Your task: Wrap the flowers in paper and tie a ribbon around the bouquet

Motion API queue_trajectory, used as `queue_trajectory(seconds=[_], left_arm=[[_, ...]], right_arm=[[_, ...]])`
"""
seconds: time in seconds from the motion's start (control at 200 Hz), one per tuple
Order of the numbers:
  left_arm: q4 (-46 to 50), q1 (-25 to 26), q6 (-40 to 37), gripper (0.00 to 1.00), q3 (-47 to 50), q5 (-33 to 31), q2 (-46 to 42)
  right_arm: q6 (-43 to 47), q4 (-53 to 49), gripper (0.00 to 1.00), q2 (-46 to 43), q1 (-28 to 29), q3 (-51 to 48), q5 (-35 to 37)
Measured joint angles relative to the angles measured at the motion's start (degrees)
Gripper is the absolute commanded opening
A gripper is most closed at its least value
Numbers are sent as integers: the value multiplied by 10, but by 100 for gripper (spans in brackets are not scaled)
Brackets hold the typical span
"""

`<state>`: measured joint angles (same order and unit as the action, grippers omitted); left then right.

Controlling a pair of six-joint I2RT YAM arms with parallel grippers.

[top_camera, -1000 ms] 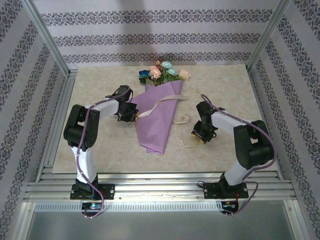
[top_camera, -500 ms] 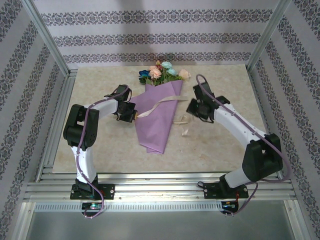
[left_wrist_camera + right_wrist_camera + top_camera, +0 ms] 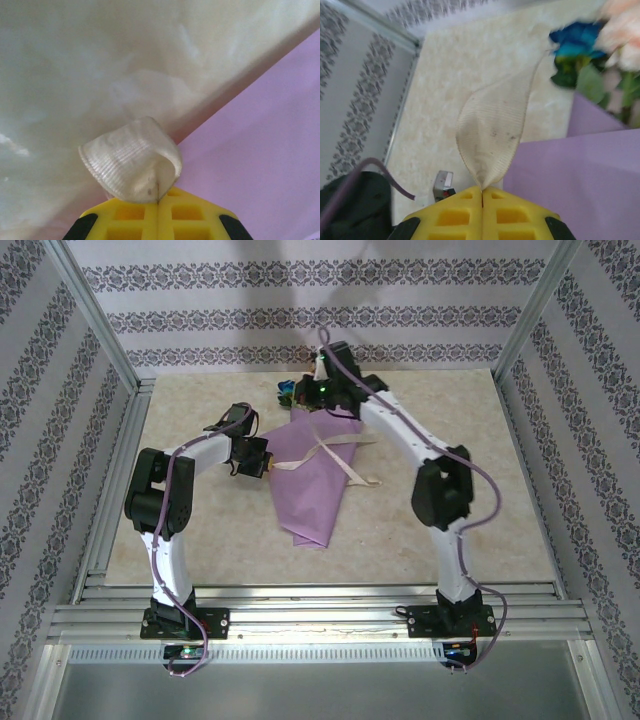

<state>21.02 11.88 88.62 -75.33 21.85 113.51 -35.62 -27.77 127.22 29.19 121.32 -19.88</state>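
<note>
Left fingers (image 3: 131,216) and right fingers (image 3: 454,218) clamped on ribbon (image 3: 492,125), right arm (image 3: 398,432) swung across to the flowers (image 3: 572,42)

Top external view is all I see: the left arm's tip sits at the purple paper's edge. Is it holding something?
Observer: Yes. The left tool is shut on a curled end of the cream ribbon.
Operator: And the other one, at the far end?
Observer: The right tool is shut too, pinching a loose end of ribbon.
Operator: What's near it?
Observer: Blue and peach flowers, poking from the top edge of the lilac paper.
</note>
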Motion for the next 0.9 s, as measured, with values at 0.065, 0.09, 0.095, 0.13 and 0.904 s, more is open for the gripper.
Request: queue_trajectory(seconds=[0.065, 0.09, 0.095, 0.13, 0.904], left_arm=[[-5, 0, -1, 0, 0, 3, 0], [-8, 0, -2, 0, 0, 4, 0], [-9, 0, -2, 0, 0, 4, 0], [-13, 0, -2, 0, 1, 6, -1], [-91, 0, 1, 0, 63, 19, -63]], right_arm=[[-2, -21, 0, 56, 7, 41, -15], [-3, -29, 0, 73, 8, 51, -19], [-3, -32, 0, 78, 9, 54, -21], [-4, -45, 0, 95, 11, 61, -26], [116, -248, 0, 90, 21, 10, -139]])
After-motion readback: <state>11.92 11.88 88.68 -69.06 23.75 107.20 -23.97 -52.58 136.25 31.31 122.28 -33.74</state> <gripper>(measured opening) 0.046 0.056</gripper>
